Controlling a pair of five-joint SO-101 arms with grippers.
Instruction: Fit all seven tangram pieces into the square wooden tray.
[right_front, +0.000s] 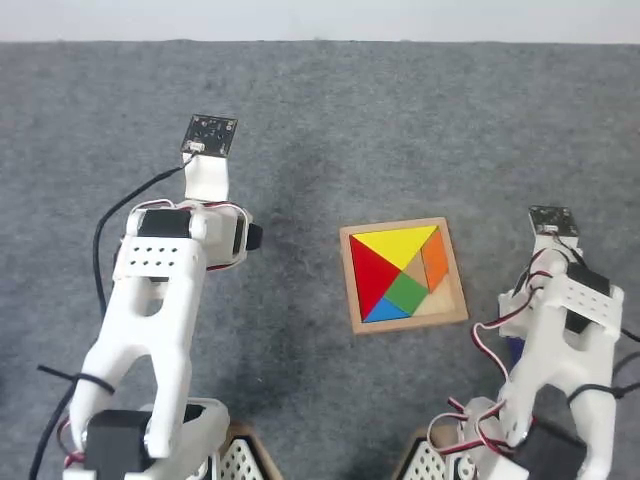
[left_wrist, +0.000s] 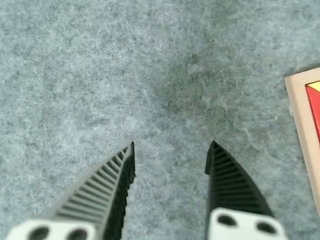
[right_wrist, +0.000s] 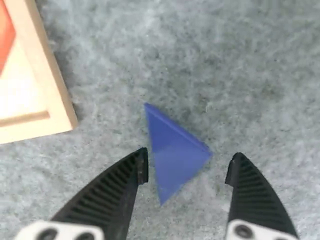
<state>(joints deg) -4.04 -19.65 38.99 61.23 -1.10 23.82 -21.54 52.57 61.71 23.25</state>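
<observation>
The right wrist view is showing a blue triangle (right_wrist: 172, 150) lying just beside the tray (right_wrist: 47, 70), between the right gripper's (right_wrist: 189, 154) open jaws. The left gripper's (left_wrist: 172, 145) jaws are hanging open near the tray.

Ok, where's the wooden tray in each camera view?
High view: wooden tray mid-table, between the two arms.
Left wrist view: its rim at the frame edge, apart from the left claw.
Right wrist view: its corner beside the blue triangle flanked by the right claw.
Shared landmark: the grey carpet.
</observation>
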